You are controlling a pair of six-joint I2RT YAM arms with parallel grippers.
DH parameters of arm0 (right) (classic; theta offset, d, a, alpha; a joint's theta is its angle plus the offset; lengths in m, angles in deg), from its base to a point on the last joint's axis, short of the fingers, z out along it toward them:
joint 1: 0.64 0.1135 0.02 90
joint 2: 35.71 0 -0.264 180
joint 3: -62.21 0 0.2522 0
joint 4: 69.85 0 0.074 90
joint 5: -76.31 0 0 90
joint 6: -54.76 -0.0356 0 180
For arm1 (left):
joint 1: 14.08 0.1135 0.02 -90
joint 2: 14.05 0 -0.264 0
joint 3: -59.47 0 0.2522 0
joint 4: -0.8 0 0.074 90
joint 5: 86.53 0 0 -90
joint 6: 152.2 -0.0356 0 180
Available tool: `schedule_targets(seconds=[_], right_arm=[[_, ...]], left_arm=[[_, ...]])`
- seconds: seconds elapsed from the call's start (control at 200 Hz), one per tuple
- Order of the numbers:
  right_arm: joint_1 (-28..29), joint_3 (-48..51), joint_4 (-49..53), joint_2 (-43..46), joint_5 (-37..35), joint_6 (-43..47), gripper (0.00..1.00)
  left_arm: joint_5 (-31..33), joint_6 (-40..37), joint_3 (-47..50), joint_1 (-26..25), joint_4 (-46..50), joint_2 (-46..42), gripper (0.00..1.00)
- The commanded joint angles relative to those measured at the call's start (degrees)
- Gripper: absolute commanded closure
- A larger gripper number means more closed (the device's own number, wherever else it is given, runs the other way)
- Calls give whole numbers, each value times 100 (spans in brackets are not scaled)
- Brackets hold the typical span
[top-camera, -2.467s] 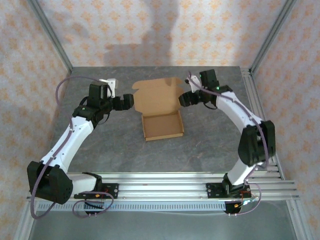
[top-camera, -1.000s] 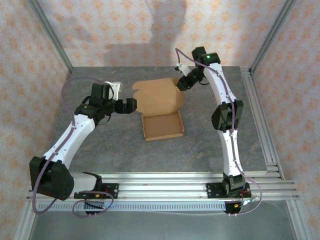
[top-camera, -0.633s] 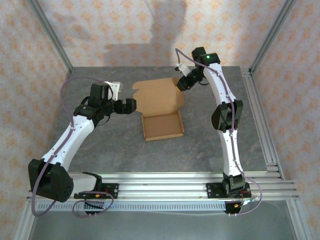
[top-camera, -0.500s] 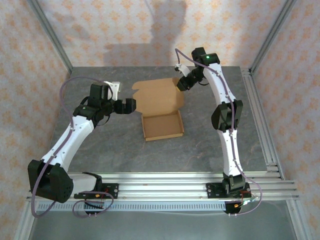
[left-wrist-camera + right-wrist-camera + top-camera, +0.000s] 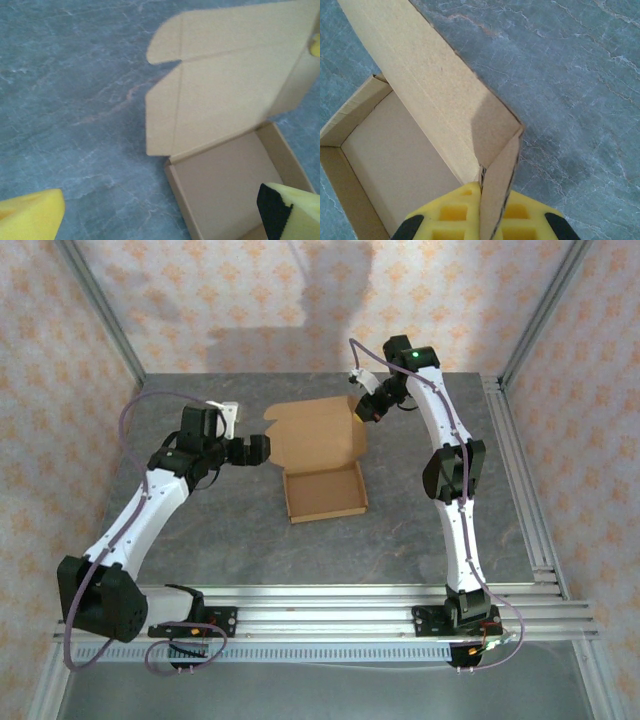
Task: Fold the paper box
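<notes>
The right gripper (image 5: 373, 410) is now clamped on the right side flap (image 5: 496, 185) of the paper box (image 5: 322, 492), where its jaws were parted a second ago. Since the earliest picture, the right arm (image 5: 450, 470) has been raised from its low bend at the right and stretched far, and the gripper has been carried from the right edge of the lid (image 5: 315, 430) to its far right corner.

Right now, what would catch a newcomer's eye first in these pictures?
The tan paper box sits open in the middle of the grey table, its lid standing up at the far side. The right hand pinches the lid's right side flap between yellow pads, while the left hand hangs open just left of the lid.
</notes>
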Motion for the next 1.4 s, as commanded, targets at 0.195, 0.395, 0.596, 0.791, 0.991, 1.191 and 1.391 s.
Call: schedule_targets(seconds=[0.195,0.395,0.596,0.791,0.991,1.191,1.391], right_arm=[[130,173,288,465,-170,572,100],[145,188,337,474,-171,634,100],[145,183,302,500,-133,608,100],[145,183,260,509,-154,590,100],[145,185,232,500,-178,550,100],[145,184,250,509,-174,535,100],[140,194,217,498,-214,502,100]], left_arm=[[-135,-1162,-1150,62,320,1115,14],[-752,-1529,-2050,200,973,1969,34],[-1377,-1776,-2442,205,1453,2458,42],[-1600,-2054,-2417,205,1694,2591,53],[-1570,-2138,-2421,202,1788,2712,61],[-1508,-2026,-2354,213,1624,2756,62],[-1605,-1984,-2368,208,1636,2794,70]])
